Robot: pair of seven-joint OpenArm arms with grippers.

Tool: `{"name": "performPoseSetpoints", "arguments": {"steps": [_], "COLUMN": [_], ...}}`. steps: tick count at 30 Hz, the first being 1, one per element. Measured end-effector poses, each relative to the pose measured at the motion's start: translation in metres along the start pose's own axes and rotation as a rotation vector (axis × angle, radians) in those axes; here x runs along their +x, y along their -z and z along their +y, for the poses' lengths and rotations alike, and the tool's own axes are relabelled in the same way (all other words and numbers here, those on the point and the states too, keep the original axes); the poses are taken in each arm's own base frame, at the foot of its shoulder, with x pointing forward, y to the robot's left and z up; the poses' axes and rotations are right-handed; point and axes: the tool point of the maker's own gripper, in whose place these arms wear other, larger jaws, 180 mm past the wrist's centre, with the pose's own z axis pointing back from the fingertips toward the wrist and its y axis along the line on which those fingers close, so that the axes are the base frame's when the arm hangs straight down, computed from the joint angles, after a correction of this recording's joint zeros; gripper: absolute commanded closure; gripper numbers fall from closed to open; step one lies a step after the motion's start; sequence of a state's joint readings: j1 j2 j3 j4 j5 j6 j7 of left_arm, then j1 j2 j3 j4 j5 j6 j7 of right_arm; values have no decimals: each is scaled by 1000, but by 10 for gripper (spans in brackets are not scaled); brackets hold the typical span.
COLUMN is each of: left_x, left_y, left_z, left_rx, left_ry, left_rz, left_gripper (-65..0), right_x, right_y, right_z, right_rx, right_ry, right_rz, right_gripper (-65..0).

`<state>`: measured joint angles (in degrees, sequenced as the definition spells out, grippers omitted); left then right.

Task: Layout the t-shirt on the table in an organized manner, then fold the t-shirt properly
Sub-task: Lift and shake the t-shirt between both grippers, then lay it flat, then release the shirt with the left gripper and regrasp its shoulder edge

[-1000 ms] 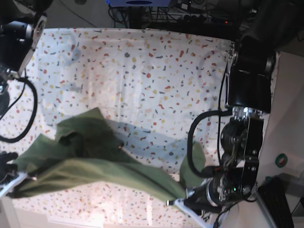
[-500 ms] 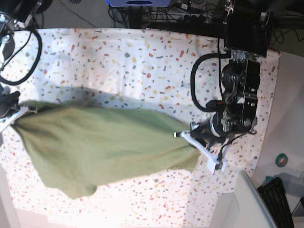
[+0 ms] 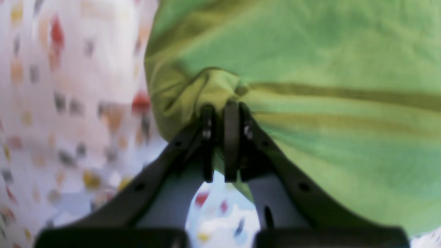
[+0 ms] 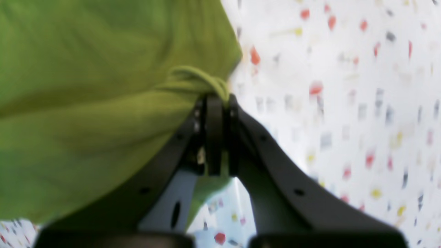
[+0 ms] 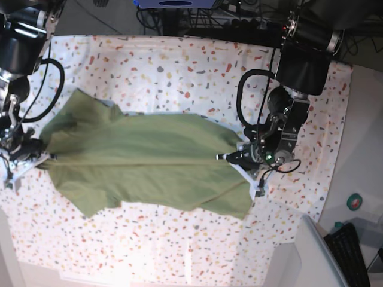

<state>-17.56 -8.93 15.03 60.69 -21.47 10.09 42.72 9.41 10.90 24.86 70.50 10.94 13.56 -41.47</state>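
The olive-green t-shirt (image 5: 149, 155) is stretched out left to right across the flecked table (image 5: 179, 72), with a long crease along its middle. My left gripper (image 5: 230, 157) is at its right end, shut on a bunched bit of the edge (image 3: 222, 106). At the shirt's left end my right gripper (image 5: 42, 158) is shut on a gathered fold of fabric (image 4: 217, 98). In both wrist views the t-shirt (image 3: 327, 69) (image 4: 86, 86) lies on the table, held in the closed fingers. A sleeve lobe lies toward the front left.
A green tape roll (image 5: 355, 202) and a dark keyboard-like object (image 5: 353, 251) lie off the table at the right. Cables and equipment (image 5: 179, 12) line the far edge. The table's front edge runs well below the shirt.
The shirt was held up in the air between the grippers, then was pulled taut and carried toward the table's middle. It is now spread wider and lower. Both grippers stayed shut on it.
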Motion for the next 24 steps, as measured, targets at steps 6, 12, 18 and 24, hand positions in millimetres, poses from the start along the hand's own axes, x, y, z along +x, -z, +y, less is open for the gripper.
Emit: {"name": "performPoseSetpoints", "arguments": {"steps": [6,12,18,24], "left_x": [13,8,37,-4], "left_y": [6,5,-46,-85], "left_z": [-20,-6,-24,38], "left_rx": [-32,-2,-107,-1], "left_ry": [-2,-7,-86,-219], "left_rz": [-2,3,-226,-283], "left_gripper": [-18,-449,-515,-515], "right_x": [-25,-12,-21,-93], "right_y": [8,-17,-66,-72], "right_z": [-9,-21,-25,-10], "right_rx": [-17,-19,-29,-7], "right_ry": [24,17,-55,-12], "right_rz": [133,-33,-137,-24], "right_gripper": [-135,-381,-381,-387]}}
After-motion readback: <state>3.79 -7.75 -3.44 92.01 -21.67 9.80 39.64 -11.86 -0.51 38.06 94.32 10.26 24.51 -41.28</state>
